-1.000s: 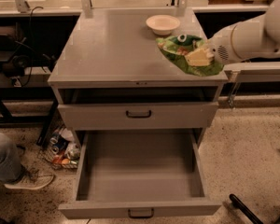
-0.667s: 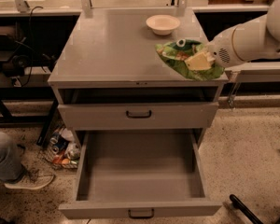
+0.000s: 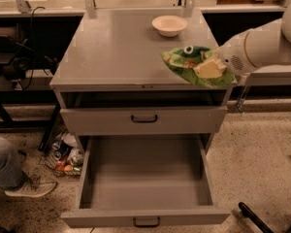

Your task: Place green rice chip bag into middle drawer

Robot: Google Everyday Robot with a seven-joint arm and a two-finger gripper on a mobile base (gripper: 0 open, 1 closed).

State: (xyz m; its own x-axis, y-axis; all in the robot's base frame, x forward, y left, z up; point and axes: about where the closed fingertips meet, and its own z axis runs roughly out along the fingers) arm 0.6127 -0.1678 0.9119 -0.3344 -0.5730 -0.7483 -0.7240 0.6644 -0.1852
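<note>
You're in the carry step. The gripper [image 3: 208, 68] is clamped on the bag [image 3: 183, 61] and holds it at the front right corner of the worktop [image 3: 115, 47]. The bag's right end overhangs the right edge. I can't tell whether the bag is clear of the surface or brushing it.

The drawer [image 3: 145, 181] is pulled fully open below the front edge, its floor bare. The bowl [image 3: 169, 24] sits near the back edge, well apart from the bag.

Next, you'll likely need to bring the bag out past the front edge and a little left. Then lower it past the closed drawer front [image 3: 144, 120] above and let go over the open floor. Watch that front and the worktop's lip on the way down.

Since a second ago, the bag and gripper have slid slightly toward the front edge. The bowl and drawer have not moved.
</note>
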